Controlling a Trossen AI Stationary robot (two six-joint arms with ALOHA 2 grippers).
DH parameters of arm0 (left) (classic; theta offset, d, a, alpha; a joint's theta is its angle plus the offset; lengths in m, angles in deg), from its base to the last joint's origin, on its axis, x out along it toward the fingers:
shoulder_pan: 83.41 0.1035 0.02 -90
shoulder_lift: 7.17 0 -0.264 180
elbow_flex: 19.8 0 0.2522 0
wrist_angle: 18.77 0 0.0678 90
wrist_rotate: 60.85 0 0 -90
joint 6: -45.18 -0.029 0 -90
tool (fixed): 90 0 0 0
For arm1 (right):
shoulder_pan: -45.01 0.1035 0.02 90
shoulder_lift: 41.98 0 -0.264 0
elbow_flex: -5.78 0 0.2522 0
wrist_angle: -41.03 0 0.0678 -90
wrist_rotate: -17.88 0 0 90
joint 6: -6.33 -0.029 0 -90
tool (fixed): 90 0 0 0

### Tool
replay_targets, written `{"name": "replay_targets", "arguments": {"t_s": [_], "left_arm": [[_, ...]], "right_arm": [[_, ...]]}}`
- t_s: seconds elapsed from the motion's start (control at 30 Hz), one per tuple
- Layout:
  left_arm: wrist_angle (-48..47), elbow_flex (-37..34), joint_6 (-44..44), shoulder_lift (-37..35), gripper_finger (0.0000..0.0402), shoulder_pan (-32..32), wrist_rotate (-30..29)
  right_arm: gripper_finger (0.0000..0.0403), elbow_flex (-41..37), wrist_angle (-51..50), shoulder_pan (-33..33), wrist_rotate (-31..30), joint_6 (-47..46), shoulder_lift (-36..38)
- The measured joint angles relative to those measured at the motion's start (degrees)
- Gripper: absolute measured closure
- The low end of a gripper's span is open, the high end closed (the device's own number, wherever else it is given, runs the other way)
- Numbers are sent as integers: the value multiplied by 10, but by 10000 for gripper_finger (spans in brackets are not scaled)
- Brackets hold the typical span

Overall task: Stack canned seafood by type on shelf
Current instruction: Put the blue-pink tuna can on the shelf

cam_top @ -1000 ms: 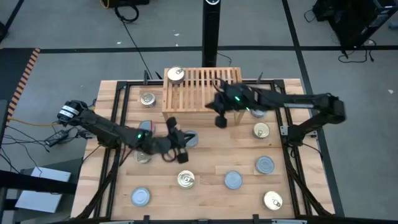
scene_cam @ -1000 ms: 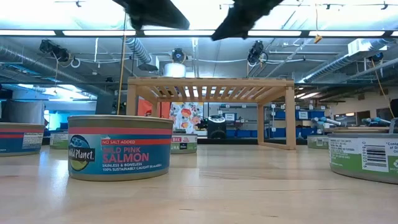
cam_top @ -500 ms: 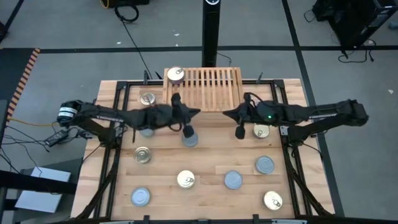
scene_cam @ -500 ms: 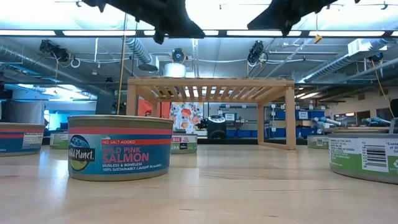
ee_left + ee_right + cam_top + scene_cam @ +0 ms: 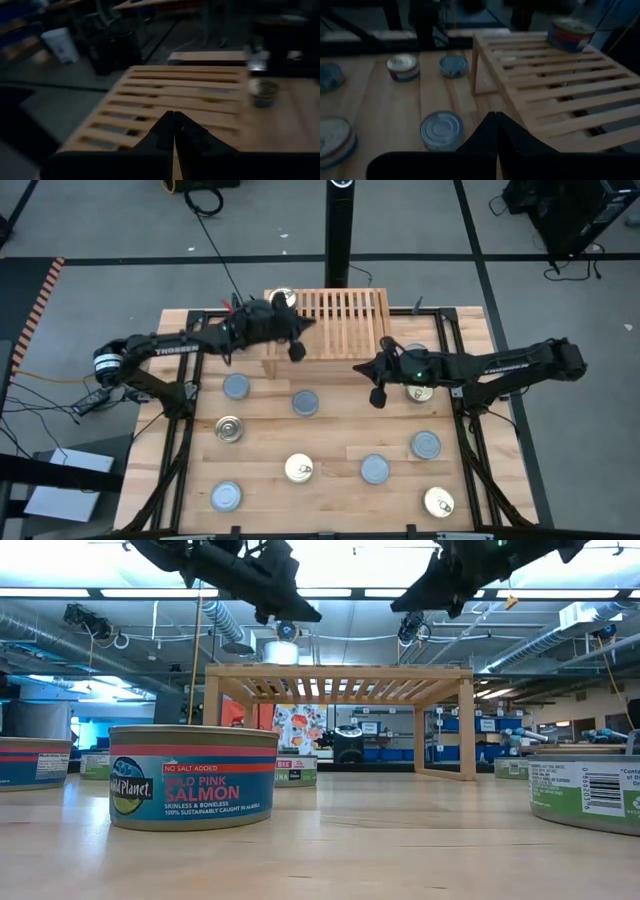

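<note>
We see the left gripper (image 5: 297, 352) hanging above the left part of the shelf (image 5: 340, 320), its fingers (image 5: 165, 131) pressed together with nothing between them. The right gripper (image 5: 376, 397) hovers over the bench (image 5: 330, 430) just off the shelf's front right corner, its fingers (image 5: 492, 127) also closed and empty. One gold-lidded tin (image 5: 283, 300) sits on the shelf's back left corner. The other tins of canned seafood (image 5: 305, 402) lie scattered flat on the bench, both silver-lidded and gold-lidded, none touched.
</note>
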Motion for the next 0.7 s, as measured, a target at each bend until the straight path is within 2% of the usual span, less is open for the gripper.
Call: {"name": "replay_targets", "arguments": {"t_s": [0.33,0.43,0.6,0.7], "left_arm": [[-167,59,32,0,383,114,-1],[-193,61,24,0,383,125,-4],[-224,61,6,0,383,128,-63],[-237,61,-3,0,383,129,-80]], "right_arm": [[391,-1,3,2,-4,22,-38],[396,-1,8,2,-4,24,-43],[395,-1,22,0,-11,37,-43],[393,4,30,-1,-18,39,-42]]}}
